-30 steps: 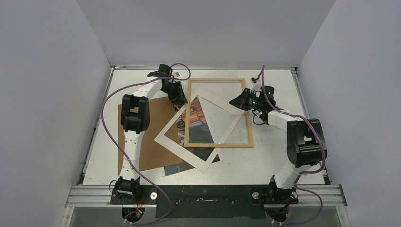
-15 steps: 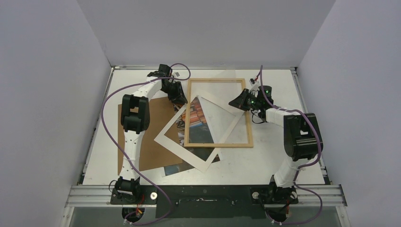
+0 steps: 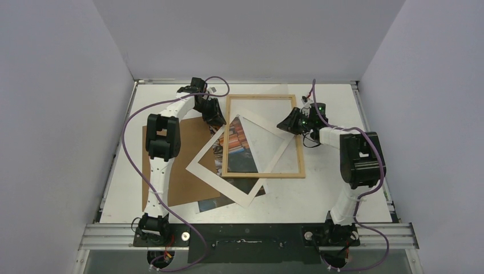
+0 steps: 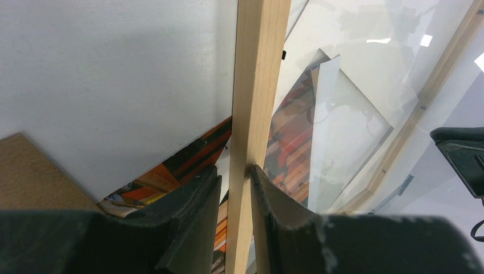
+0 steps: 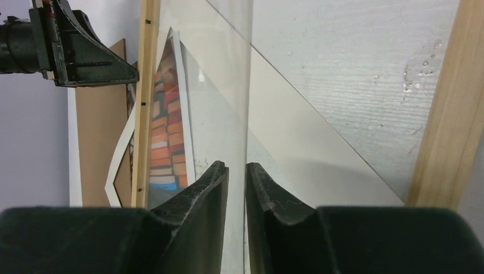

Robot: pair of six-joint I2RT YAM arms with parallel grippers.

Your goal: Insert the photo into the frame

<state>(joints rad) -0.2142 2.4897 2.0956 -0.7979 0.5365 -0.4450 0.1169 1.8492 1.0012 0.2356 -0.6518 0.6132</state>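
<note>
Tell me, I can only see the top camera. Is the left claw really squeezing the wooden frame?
Observer: No. The left wrist view shows the left gripper resting against the frame, its fingertips at the outer side of the wooden rail.
Operator: And what's the right claw got?
Observer: A clear pane. In the right wrist view its edge runs between the jaws of the right gripper; whether they pinch it, I cannot tell.
</note>
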